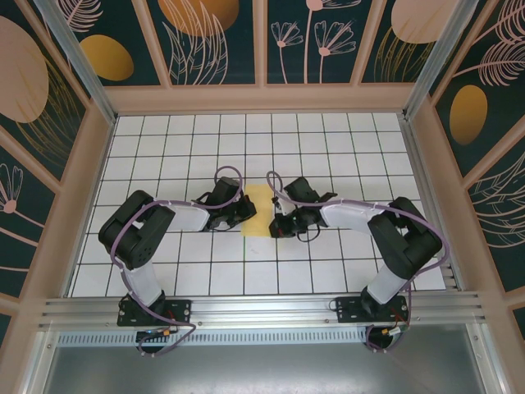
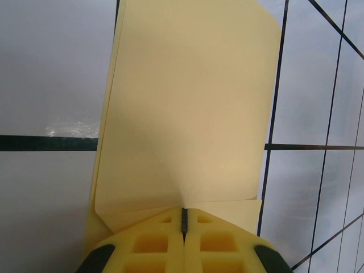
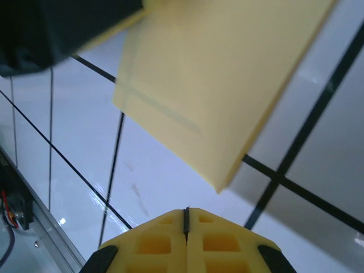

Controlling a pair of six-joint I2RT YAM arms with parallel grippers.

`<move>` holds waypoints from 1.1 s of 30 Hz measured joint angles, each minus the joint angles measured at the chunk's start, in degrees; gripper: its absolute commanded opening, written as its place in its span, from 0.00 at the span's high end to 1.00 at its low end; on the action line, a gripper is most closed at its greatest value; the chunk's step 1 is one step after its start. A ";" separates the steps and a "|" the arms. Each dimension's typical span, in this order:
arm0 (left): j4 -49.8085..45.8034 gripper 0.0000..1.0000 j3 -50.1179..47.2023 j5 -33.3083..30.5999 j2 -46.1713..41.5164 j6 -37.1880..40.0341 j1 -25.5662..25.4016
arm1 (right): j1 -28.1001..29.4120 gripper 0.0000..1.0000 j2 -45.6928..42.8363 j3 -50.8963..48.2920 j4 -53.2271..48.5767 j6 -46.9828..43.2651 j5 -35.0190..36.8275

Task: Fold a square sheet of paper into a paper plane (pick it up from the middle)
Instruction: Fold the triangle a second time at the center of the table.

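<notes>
Yellow-padded left gripper [image 2: 183,211]: jaws together, and the near edge of the square sheet of paper [image 2: 187,102] runs right into the seam between the tips. The paper puckers toward that point, so I read it as pinched there, mid-edge; it may merely touch. The sheet reaches straight ahead of these fingers and is already doubled. Two layers show along its left-hand edge, and a lower layer pokes out either side of the tips. White gridded table [image 2: 45,74] beneath.

Overhead: the sheet lies between the two grippers.

Then the right gripper [image 3: 186,215]: jaws together on nothing. The sheet sits ahead of its tips and apart from them. The nearest corner hangs just ahead with a shadow under it, so that side seems lifted off the table.

Handling, my judgement:
- **Feel:** very light, thin and limp, with stiffness only along a crease.
- **Slip:** likely slippery on the glossy tiles, so it would skate if pushed rather than pinched.
- **Damage:** it would tear or crumple under a hard tug; two arms pulling against each other is the risk.
- **Best hold:** a shallow pinch on a free edge or raised fold, near its middle, so the corners droop evenly.
</notes>
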 measured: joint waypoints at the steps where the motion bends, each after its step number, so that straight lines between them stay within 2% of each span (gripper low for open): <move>1: 0.00 0.93 0.00 0.00 0.00 0.00 0.00 | 0.00 0.99 0.24 0.66 0.09 0.20 0.00; 11: 0.07 0.93 0.00 0.17 0.00 0.02 0.00 | -0.22 1.00 6.95 3.08 1.05 1.86 1.75; 20: -0.26 0.86 -0.70 1.60 -2.10 1.86 0.00 | -0.37 1.00 7.52 3.08 1.05 2.03 1.95; 23: -0.04 0.87 -0.68 2.21 -3.67 1.99 -0.33 | -0.37 1.00 7.52 3.08 1.05 2.05 2.03; 28: 0.70 0.95 -1.11 3.06 -4.09 0.81 -2.32 | -0.37 1.00 7.54 3.08 1.05 2.25 2.10; 33: 1.31 0.97 -2.91 3.48 -4.07 -1.79 -3.80 | -0.37 1.00 7.65 3.08 1.05 2.43 2.05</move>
